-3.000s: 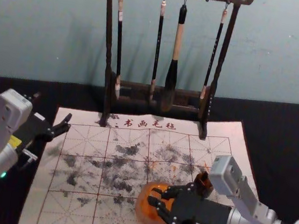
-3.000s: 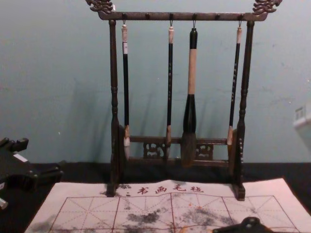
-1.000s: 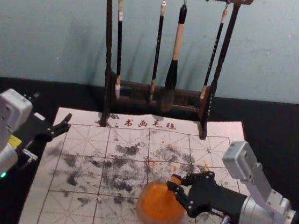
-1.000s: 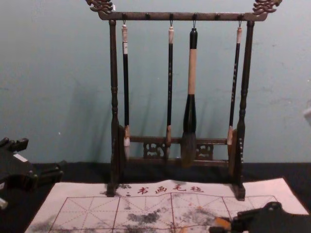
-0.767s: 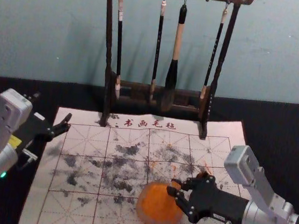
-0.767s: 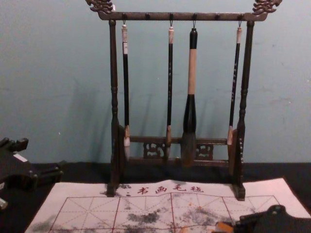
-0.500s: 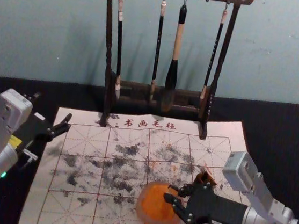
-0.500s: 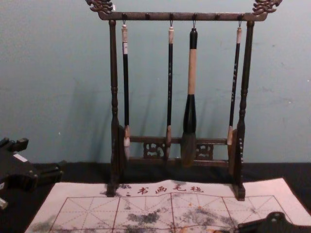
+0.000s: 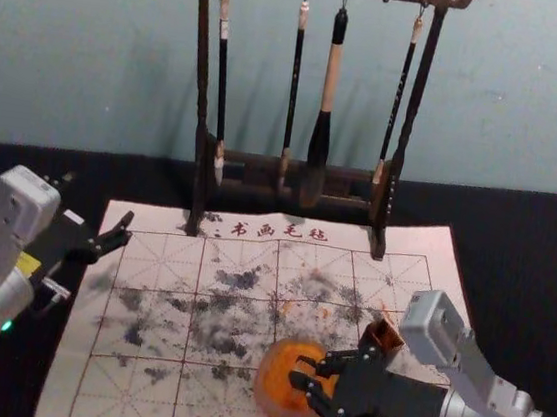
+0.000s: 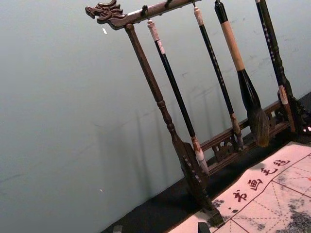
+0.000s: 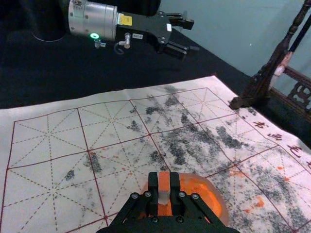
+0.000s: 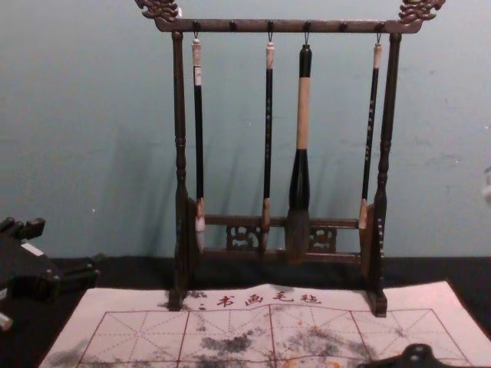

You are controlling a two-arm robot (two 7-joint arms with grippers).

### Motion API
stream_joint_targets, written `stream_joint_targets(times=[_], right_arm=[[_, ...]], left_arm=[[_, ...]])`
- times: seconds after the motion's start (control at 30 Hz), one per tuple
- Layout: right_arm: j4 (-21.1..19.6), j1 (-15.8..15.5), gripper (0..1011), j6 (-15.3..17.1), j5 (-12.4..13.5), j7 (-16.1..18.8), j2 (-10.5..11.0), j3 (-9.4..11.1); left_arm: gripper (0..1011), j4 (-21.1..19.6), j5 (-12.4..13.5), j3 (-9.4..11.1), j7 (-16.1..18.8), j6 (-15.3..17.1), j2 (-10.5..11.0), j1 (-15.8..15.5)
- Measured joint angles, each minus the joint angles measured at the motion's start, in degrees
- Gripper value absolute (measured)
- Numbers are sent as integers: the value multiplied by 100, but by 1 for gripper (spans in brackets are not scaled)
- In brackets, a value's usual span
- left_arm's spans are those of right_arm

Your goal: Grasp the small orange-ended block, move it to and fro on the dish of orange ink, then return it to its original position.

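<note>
Right wrist view has the right pincer clenched on the small orange-and-white block, held over the round translucent dish of orange ink. The to-and-fro strokes look like the step in hand, and pressing too hard could make the block pivot or slip, since the fingers grasp it by two narrow sides. A stroke that runs too wide could catch the dish's rim and drag or tip it, spilling ink on the white gridded sheet beneath. Just beside the right pincer in the head view stands a brown open-topped box; a sideways swing of the wrist could knock it over. Farther off, the left pincer waits released, its fingers spread, above the black-covered surface, and seems a small risk. As for what is hidden, the block's lower end is lost behind the fingers, so whether it touches the ink I cannot tell; the box's inside is too dark to read. The chest view's lower edge cuts off most of the right pincer, and beyond, the head view crops the top of the dark carved wooden brush rack.
</note>
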Motion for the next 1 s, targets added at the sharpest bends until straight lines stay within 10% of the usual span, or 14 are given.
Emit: stream_joint_targets(times=[1.0], right_arm=[[560, 423, 101, 82, -138, -177, -308, -22]], left_arm=[[1001, 0, 0, 0, 0, 0, 0, 0]])
